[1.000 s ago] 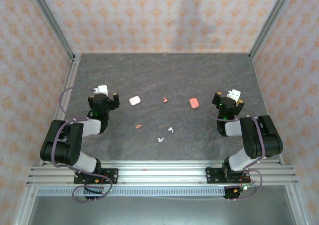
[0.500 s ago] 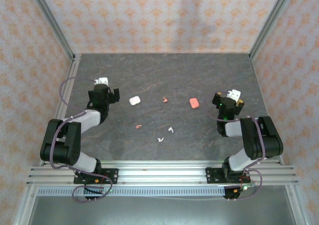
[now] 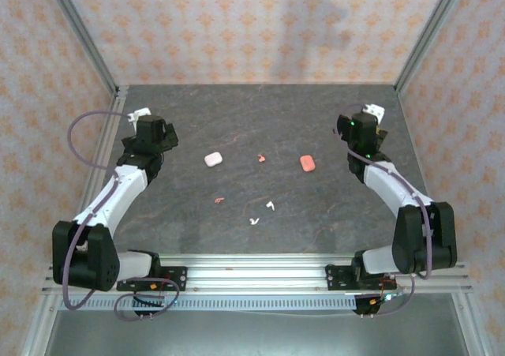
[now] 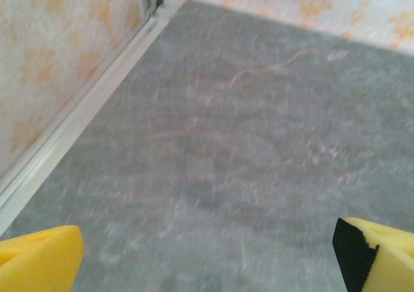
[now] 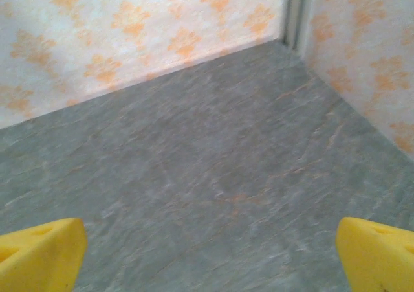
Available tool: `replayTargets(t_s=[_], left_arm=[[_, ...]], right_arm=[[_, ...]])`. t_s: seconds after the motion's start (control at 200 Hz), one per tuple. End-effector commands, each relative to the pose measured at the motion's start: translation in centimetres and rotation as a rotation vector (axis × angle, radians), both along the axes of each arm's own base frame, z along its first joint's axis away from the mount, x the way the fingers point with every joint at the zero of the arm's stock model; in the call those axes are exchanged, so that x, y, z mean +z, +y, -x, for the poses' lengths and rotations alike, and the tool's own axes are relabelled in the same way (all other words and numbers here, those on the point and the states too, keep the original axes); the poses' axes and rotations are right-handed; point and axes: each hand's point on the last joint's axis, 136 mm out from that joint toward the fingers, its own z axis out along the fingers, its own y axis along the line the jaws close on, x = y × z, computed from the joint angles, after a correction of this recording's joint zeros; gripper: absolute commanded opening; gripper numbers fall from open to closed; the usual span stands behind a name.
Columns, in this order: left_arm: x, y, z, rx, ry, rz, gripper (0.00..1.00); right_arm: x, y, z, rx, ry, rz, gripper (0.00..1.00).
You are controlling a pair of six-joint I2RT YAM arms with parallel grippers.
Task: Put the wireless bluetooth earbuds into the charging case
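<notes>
left gripper [image 4: 208, 258]: jaws spread wide, nothing between them; yellow pads [image 4: 39, 256] at the bottom corners of the left wrist view, which is blurred.
left gripper, place: above the table [image 3: 276, 107] near its left edge, toward the far-left corner; it faces that corner, where the aluminium rail [image 4: 77, 120] runs along the edge below the patterned wall [image 4: 58, 39].
right gripper [image 5: 210, 253]: jaws spread wide, holding nothing.
right gripper, place: near the right edge, toward the far-right corner; it faces the corner post [image 5: 294, 10].
white case [image 3: 212, 159]: on the table left of centre, well apart from the left gripper; lid state not readable at this size.
coral case [image 3: 308, 163]: right of centre, well apart from the right gripper.
coral earbud A [image 3: 260, 159]: between the two cases, touching neither.
coral earbud B [image 3: 219, 200]: nearer the near edge, below the white case.
white earbud A [image 3: 270, 206]: near the table's middle, toward the near edge.
white earbud B [image 3: 254, 221]: just beside white earbud A, closer to the near edge.
earbuds: all four lie loose on the table, outside the cases.
in the way: both arms reach along the table's sides; the earbuds and cases lie between them.
</notes>
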Motion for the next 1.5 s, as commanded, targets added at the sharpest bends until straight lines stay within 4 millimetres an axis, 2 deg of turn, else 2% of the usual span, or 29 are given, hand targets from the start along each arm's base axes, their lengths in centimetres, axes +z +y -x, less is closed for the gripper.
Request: replayTargets(t_s=[0.0, 0.14, 0.18, 0.28, 0.375, 0.61, 0.691, 0.776, 1.016, 1.216, 1.291, 1.421, 1.496], left_arm=[[-2.4, 0.6, 4.2, 0.084, 0.15, 0.071, 1.0], [-4.9, -1.6, 6.0, 0.031, 0.229, 0.205, 1.0], [-5.3, -2.2, 6.2, 0.013, 0.238, 0.239, 1.0], [-4.9, -2.9, 6.4, -0.01, 0.239, 0.281, 1.0], [-3.9, -2.4, 6.7, 0.006, 0.21, 0.256, 1.0], [-1.4, -1.3, 8.2, 0.016, 0.167, 0.196, 1.0], [-1.3, -0.9, 9.4, 0.023, 0.185, 0.164, 1.0], [-1.8, -1.2, 10.0, 0.007, 0.177, 0.184, 1.0], [-4.1, -2.3, 10.8, -0.027, 0.188, 0.241, 1.0], [-4.6, -2.7, 11.0, -0.048, 0.191, 0.258, 1.0], [-4.8, -2.8, 10.8, -0.051, 0.19, 0.263, 1.0], [-5.2, -3.3, 10.5, -0.066, 0.205, 0.281, 1.0], [-5.3, -3.3, 10.6, -0.068, 0.218, 0.285, 1.0]], right_arm=[[-4.9, 4.9, 2.1, 0.11, 0.304, -0.026, 0.96], [-5.8, 13.5, 0.8, 0.276, 0.453, 0.011, 0.94], [-5.4, 16.2, 0.6, 0.314, 0.484, 0.015, 0.93], [-5.5, 22.7, 0.9, 0.415, 0.577, -0.006, 0.93], [-5.7, 28.1, 1.3, 0.525, 0.616, 0.019, 0.93], [-8.2, 35.0, 1.7, 0.617, 0.736, 0.141, 0.94], [-9.0, 37.6, 1.8, 0.662, 0.727, 0.158, 0.94], [-9.6, 40.0, 1.7, 0.715, 0.704, 0.149, 0.95], [-10.7, 43.5, 1.2, 0.785, 0.661, 0.041, 0.97], [-12.4, 46.1, 1.1, 0.794, 0.62, -0.002, 0.98], [-13.1, 46.3, 1.0, 0.795, 0.613, 0.015, 0.98], [-14.7, 45.3, 0.3, 0.762, 0.61, 0.093, 0.99], [-15.3, 45.4, 0.3, 0.77, 0.611, 0.106, 0.99]])
